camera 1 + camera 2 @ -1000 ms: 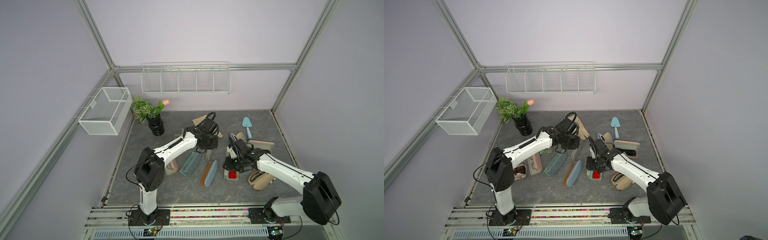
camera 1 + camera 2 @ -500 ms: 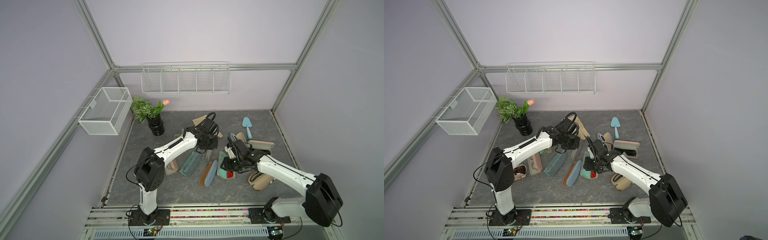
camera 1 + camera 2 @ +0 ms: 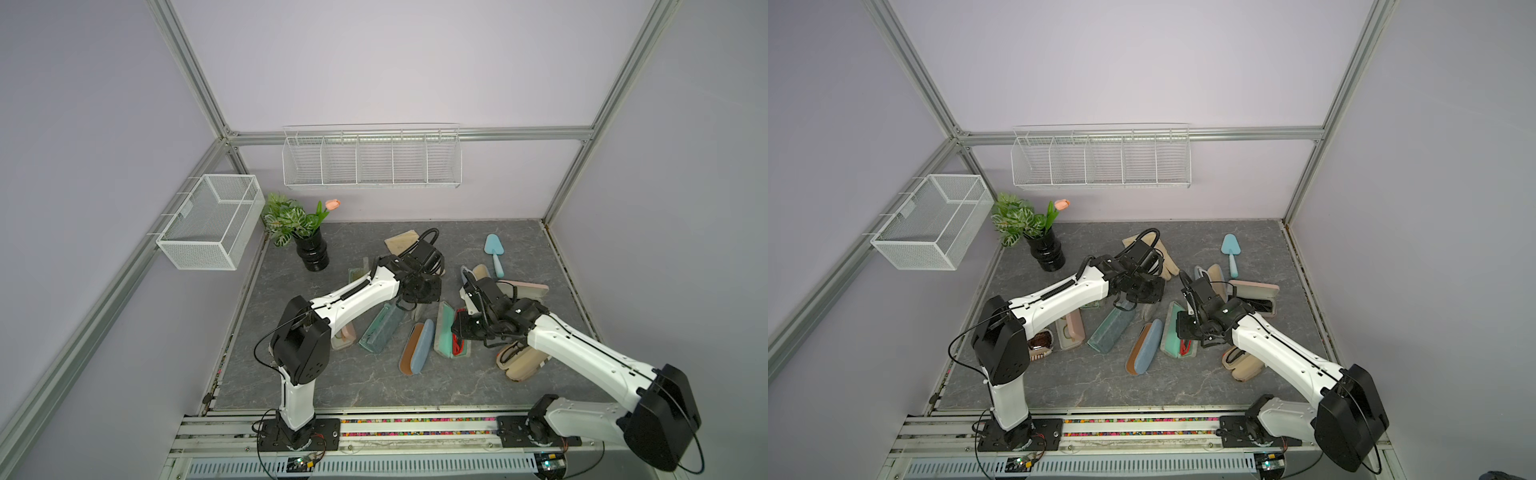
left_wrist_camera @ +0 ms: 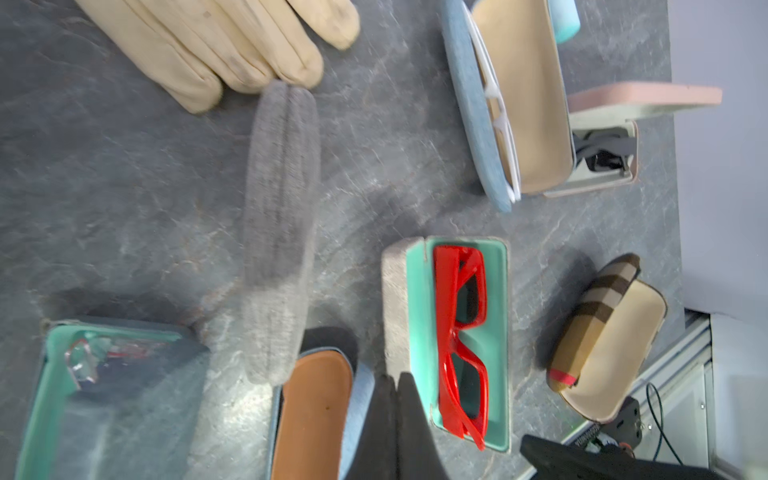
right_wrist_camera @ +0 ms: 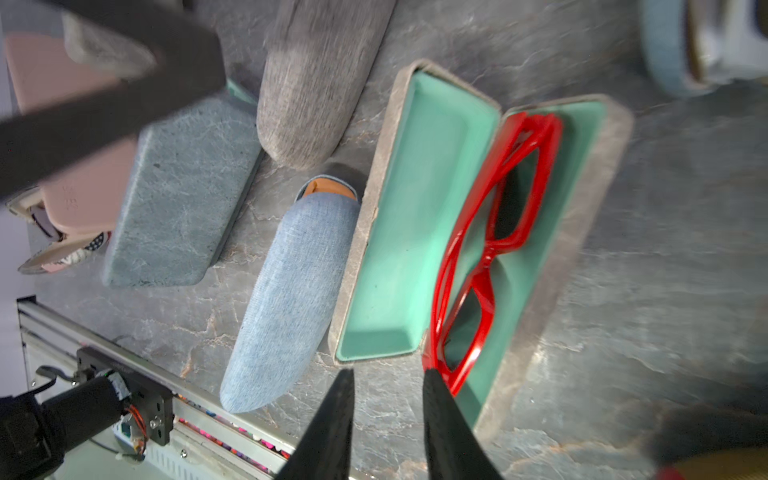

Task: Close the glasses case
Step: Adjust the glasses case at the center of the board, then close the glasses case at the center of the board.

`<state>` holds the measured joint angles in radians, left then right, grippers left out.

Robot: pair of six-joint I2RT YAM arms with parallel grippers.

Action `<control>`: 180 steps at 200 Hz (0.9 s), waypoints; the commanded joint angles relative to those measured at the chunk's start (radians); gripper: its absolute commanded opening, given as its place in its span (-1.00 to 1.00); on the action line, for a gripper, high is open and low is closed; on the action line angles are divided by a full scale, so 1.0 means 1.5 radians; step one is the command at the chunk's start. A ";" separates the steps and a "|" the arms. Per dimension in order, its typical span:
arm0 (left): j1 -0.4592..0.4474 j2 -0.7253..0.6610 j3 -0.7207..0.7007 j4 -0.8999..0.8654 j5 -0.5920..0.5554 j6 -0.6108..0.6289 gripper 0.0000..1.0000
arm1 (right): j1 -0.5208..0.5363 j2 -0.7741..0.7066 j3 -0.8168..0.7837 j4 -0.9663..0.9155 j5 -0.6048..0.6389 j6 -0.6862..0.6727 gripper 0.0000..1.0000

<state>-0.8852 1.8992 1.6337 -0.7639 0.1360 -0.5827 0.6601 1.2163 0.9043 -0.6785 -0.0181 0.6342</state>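
The glasses case [image 5: 399, 249] lies open near the middle of the table [image 3: 374, 386], between a blue cloth case [image 5: 286, 299] and a plaid case [image 4: 602, 332], with red glasses [image 5: 490, 232] resting in its lower half. The right wrist view looks into the mint lining of the raised lid [image 5: 415, 166], which stands on the side of the blue cloth case. The left wrist view meets that lid nearly edge-on, so there it shows mostly as a grey strip beside the glasses.

The right gripper [image 5: 389, 374] hangs by the end of the case nearer the front rail, its fingers [image 5: 332, 424] a little apart with only bare table between them, pinching nothing. One fingertip overlaps the tip of the red glasses; whether it touches them cannot be told. In both top views the wrist covers those fingertips, and only the lid and a sliver of red show beside it.

The left gripper [image 4: 395, 376] has its fingers pressed together and empty. In its wrist view the tips fall between the blue cloth case and the lid. That view also takes in a beige glove [image 4: 220, 45] and the whole plaid case — the right wrist view shows no glove, and only a blurred corner where the plaid case lies
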 commanded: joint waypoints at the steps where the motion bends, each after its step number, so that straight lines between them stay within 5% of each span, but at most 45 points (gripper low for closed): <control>1: -0.015 0.032 0.028 -0.024 0.003 -0.007 -1.00 | -0.010 -0.034 0.013 -0.069 0.074 0.010 -0.62; 42: -0.016 0.062 0.043 -0.043 -0.001 -0.009 -1.00 | -0.047 -0.062 -0.005 -0.089 0.094 0.009 -0.81; 180: -0.016 0.157 0.116 -0.100 -0.035 0.010 -1.00 | -0.111 0.043 -0.068 0.000 0.047 -0.014 -0.86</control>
<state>-0.9100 2.1082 1.7649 -0.8822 0.1013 -0.5804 0.5034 1.2583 0.8196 -0.7143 0.0761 0.6235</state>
